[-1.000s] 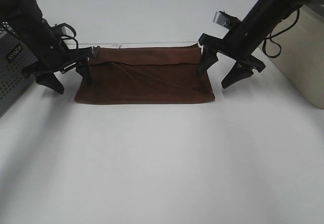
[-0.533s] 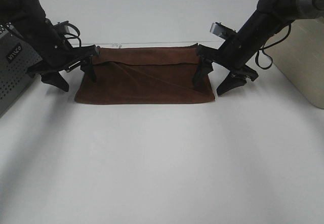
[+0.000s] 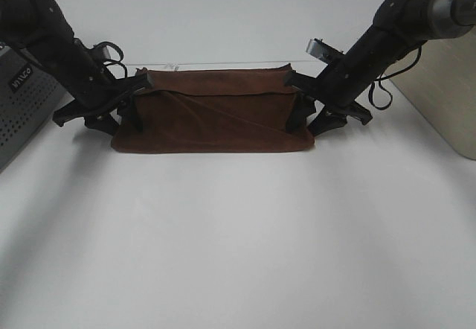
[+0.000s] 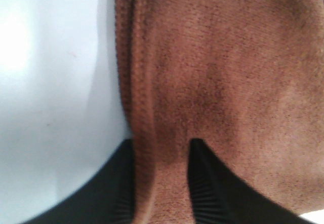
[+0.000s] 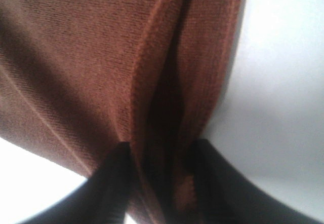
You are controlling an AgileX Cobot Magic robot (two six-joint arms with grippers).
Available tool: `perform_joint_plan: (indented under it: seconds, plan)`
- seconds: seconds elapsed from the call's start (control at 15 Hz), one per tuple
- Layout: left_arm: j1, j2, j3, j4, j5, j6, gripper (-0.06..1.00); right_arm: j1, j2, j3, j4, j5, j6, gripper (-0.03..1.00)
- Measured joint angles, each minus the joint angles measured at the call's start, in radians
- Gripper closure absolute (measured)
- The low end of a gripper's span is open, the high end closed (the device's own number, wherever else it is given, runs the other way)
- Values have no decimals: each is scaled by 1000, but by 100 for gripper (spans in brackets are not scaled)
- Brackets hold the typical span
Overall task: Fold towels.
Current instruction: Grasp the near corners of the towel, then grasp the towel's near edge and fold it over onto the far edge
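The dark reddish-brown towel [image 3: 212, 117] lies folded lengthwise on the white table, its upper layer creased diagonally. My left gripper [image 3: 123, 117] is down at the towel's left short edge, and its jaws are closing on the edge layers. In the left wrist view the cloth [image 4: 228, 82] fills the space between the black fingers [image 4: 116, 183]. My right gripper [image 3: 312, 117] is at the right short edge, likewise closing on the layered hem. The right wrist view shows the stacked edges [image 5: 167, 82] lying between its fingers [image 5: 111, 183]. A small white tag shows at the back edge.
A grey perforated box [image 3: 18, 98] stands at the left edge, close behind my left arm. A beige container [image 3: 446, 83] stands at the right edge. The white table [image 3: 238, 232] stretches wide in front of the towel.
Both grippers have come down and inward onto the towel's short edges. Their jaws, spread wide before, are closing on the cloth. The towel's ends are slightly bunched.
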Motion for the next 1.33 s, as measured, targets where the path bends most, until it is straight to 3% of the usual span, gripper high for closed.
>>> perform_joint_plan:
  seconds: [0.13,0.2,0.47,0.67,1.0,1.33]
  plan:
    - [0,3,0,1,-2,16,86,0,8,0,6,-13,2,85]
    - [0,3,0,2,-1,26,92,0,9,0,6,-13,19,95]
    - [0,-31,2,35,48,74,93,0,-7,0,-54,15,103,97]
    - [-1,-80,30,62,122,108,93,0,-104,92,-100,14,134,97]
    - [-2,-240,335,63,78,142,93,6,-268,424,-60,-45,97,97]
    - [-16,-412,650,45,-44,164,93,94,-399,714,-34,-169,69,97]
